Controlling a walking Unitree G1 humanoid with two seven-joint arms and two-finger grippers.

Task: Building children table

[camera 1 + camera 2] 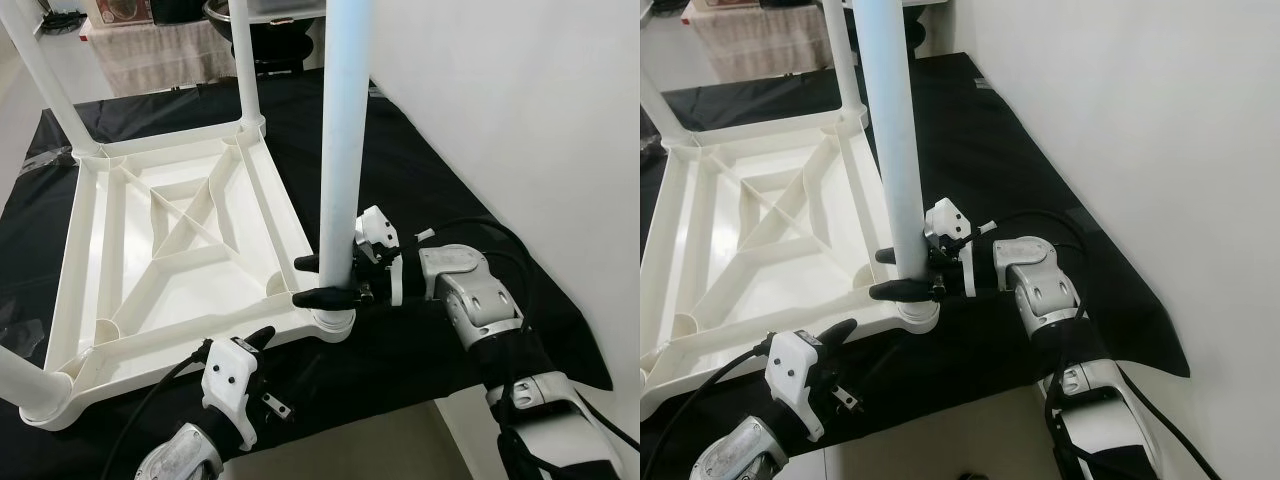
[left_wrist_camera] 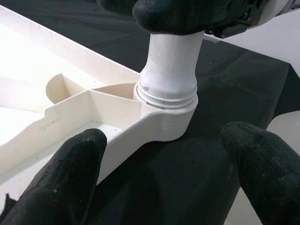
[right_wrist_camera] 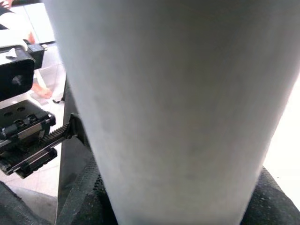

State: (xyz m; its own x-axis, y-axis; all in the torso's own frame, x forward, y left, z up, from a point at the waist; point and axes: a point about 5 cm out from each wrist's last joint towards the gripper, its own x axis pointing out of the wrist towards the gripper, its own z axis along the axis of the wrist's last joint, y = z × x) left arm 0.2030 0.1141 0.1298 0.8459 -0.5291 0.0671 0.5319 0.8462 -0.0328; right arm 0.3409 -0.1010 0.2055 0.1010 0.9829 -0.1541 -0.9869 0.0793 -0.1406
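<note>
The upturned white plastic ribbed tabletop [image 1: 170,250] lies on black cloth [image 1: 420,180]. At its near corner socket, the right gripper [image 1: 322,281] clamps the smooth white tubular leg [image 1: 340,150] low down; light, stiff, probably slippery. The left gripper [image 1: 250,345] hovers spread beside that corner.

We can read no text, label, brand, number or sign anywhere in these views, not on the white plastic nor elsewhere.

Tabletop [image 1: 150,270] and leg [image 1: 340,150] are looking like smooth white plastic, slightly glossy; the black cloth [image 1: 420,170] underneath is showing matt, maybe a bit shiny.
</note>
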